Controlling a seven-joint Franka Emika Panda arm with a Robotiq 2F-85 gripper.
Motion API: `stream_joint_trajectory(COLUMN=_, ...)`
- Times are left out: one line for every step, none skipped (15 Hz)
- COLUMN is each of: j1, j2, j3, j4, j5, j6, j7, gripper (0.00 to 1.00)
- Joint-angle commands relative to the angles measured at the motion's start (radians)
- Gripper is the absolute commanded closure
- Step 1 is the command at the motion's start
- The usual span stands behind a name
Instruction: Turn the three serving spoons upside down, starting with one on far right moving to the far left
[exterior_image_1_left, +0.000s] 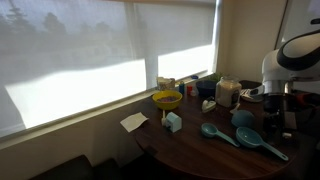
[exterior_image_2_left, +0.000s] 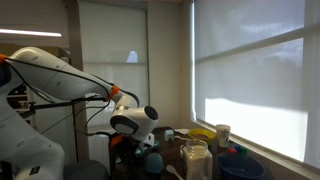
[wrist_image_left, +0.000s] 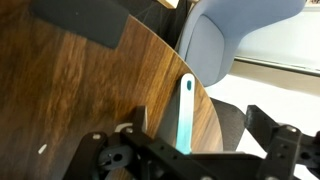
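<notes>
The arm (exterior_image_1_left: 295, 55) is seen hunched at roughly 3 o'clock in an exterior view, wrist pointed down. In the wrist view the gripper (wrist_image_left: 188, 150) is seen coming in from 6 o'clock, jaws spread wide, nothing clamped.

2 teal serving spoons (exterior_image_1_left: 246, 137) (round bowls, long handles) lie together on the table (exterior_image_1_left: 185, 155).

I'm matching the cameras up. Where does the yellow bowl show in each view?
In an exterior view: yellow round bowl at centre, on the dark wooden table, at its far edge.
In an exterior view: low, right of centre.
Wrist view: not in it.
Shared landmark: sunlit window blind, in both exterior views.
</notes>
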Motion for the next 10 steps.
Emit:
stream_joint_trajectory(j1=-0.011, j2=0.009, j3=0.013, j4=0.001, j5=0.051, j6=0.038, j7=0.012, gripper=0.26)
stream_joint_trajectory(j1=-0.011, j2=0.007, j3=0.014, j4=0.001, j5=0.057, j6=0.045, j7=0.015, gripper=0.32)
stream_joint_trajectory(j1=-0.011, j2=0.006, j3=0.013, j4=0.001, j5=0.067, j6=0.05, j7=0.011, gripper=0.41)
stream_joint_trajectory(j1=-0.011, j2=0.006, j3=0.014, j4=0.001, j5=0.074, j6=0.053, j7=0.011, gripper=0.48)
stream_joint_trajectory(j1=-0.011, j2=0.007, j3=0.015, j4=0.001, j5=0.08, j6=0.057, j7=0.009, gripper=0.54)
stream_joint_trajectory(j1=-0.01, j2=0.009, j3=0.016, j4=0.001, j5=0.085, j6=0.06, j7=0.009, gripper=0.62)
stream_joint_trajectory(j1=-0.011, j2=0.01, j3=0.018, j4=0.001, j5=0.084, j6=0.062, j7=0.01, gripper=0.69)
stream_joint_trajectory(j1=-0.014, j2=0.012, j3=0.017, j4=0.001, j5=0.083, j6=0.064, j7=0.01, gripper=0.77)
stream_joint_trajectory(j1=-0.017, j2=0.014, j3=0.015, j4=0.001, j5=0.081, j6=0.064, j7=0.008, gripper=0.83)
stream_joint_trajectory(j1=-0.022, j2=0.011, j3=0.013, j4=0.001, j5=0.075, j6=0.065, j7=0.01, gripper=0.89)
